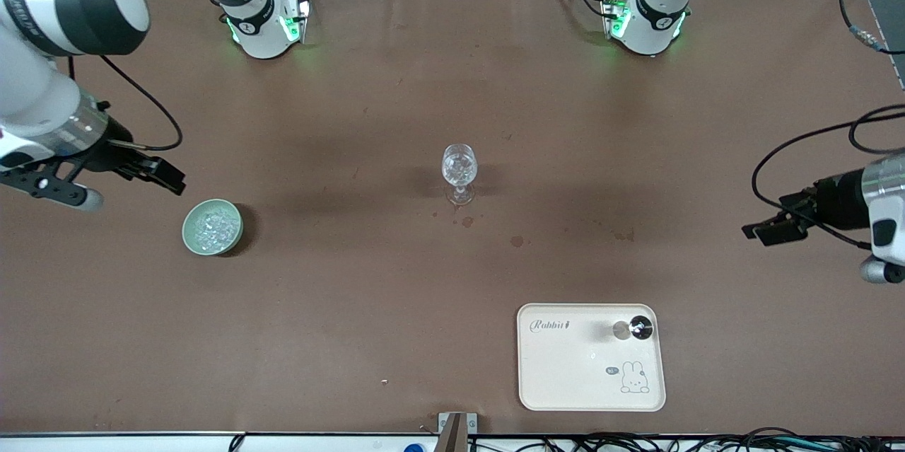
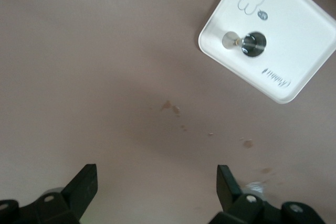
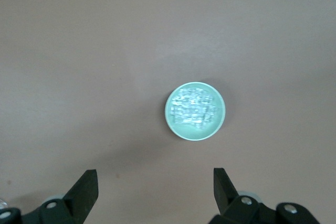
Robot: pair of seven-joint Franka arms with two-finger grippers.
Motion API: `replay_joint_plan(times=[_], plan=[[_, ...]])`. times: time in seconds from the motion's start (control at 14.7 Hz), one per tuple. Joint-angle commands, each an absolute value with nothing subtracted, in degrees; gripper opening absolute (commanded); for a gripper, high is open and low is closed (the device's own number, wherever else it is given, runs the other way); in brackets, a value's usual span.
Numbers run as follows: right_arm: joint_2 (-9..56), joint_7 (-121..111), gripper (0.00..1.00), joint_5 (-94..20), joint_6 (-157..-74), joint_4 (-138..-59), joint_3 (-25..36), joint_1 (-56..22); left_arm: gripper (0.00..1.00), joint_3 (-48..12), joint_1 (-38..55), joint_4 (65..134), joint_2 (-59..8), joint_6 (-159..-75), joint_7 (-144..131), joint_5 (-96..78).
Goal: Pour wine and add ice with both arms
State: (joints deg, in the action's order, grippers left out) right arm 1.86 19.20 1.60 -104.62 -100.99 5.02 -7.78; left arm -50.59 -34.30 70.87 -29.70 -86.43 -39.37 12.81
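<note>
A small pale-green bowl [image 1: 212, 226] heaped with clear ice [image 1: 211, 224] stands toward the right arm's end of the table. My right gripper [image 1: 172, 182] hovers open and empty high above the table. In the right wrist view the bowl [image 3: 195, 129] with its ice [image 3: 195, 107] lies ahead of the open gripper [image 3: 156, 182]. The silvery jigger [image 1: 634, 329] rests on a white tray [image 1: 565, 367] near the front camera. My left gripper [image 1: 755, 231] is open and empty over bare table at the left arm's end. Its wrist view shows the jigger [image 2: 247, 43] on the tray [image 2: 299, 61], well ahead of the open gripper [image 2: 156, 182].
A clear stemmed glass [image 1: 459, 170] stands upright at the table's middle, its bowl glittering. A few small dark stains [image 1: 517, 241] mark the brown table cover between the glass and the tray. Both arm bases [image 1: 265, 24] stand at the table's edge farthest from the front camera.
</note>
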Motion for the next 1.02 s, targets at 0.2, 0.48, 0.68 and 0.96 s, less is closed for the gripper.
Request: replay_joint_plan(times=[0.2, 0.48, 0.68, 0.96], plan=[[-1.05, 7.21, 0.99, 2.37, -102.4, -101.35, 3.96, -1.06, 1.0, -54.22, -34.98, 72.07, -23.73, -83.06, -27.79, 16.96], [-0.79, 4.93, 1.0, 2.37, -95.38, -94.68, 4.04, 0.17, 1.0, -38.49, -21.16, 72.51, -14.18, -83.14, -20.74, 14.87], [-0.7, 4.13, 1.0, 2.37, -92.47, -90.89, 3.87, 0.18, 1.0, -18.78, -6.99, 75.39, -8.02, -82.88, -17.78, 4.87], [-0.7, 3.61, 1.0, 2.2, -85.97, -87.8, 3.69, 0.0, 1.0, -6.17, 2.62, 84.45, -0.02, -82.88, -8.55, 3.16]])
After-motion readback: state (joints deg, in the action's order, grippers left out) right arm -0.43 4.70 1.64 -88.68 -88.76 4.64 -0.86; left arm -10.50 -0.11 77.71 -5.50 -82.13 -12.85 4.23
